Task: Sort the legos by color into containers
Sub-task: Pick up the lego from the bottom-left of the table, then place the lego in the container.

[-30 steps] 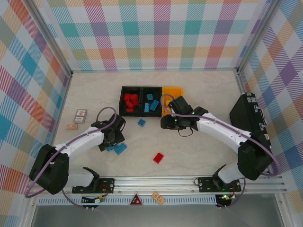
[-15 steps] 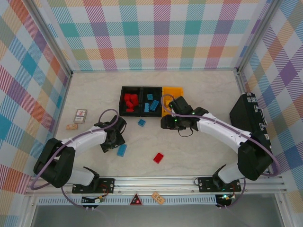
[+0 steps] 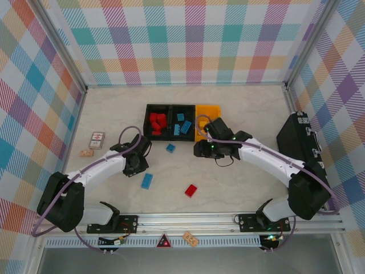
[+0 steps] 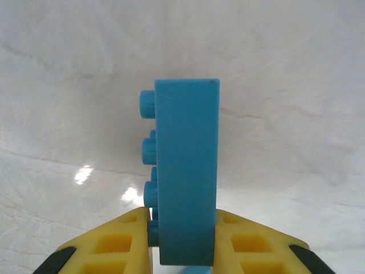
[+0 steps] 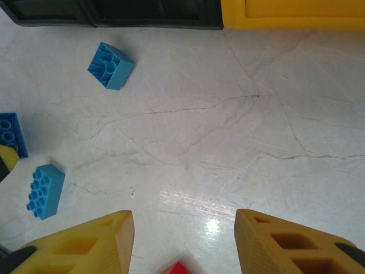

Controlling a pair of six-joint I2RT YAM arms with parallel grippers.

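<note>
Left end effector (image 4: 182,220), newly closed and farther from its base, tight around upright blue lego (image 4: 186,160).

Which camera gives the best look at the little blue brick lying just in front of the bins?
The right wrist view: the blue brick appears large, hollow underside up. The top external view shows it as a small blue square near the bins.

The brick (image 4: 187,171) is light blue, the fingers (image 4: 108,248) yellow. Two black bins (image 3: 171,108) join one yellow bin (image 3: 210,111). The walls (image 3: 194,40) show pastel plaid.
</note>
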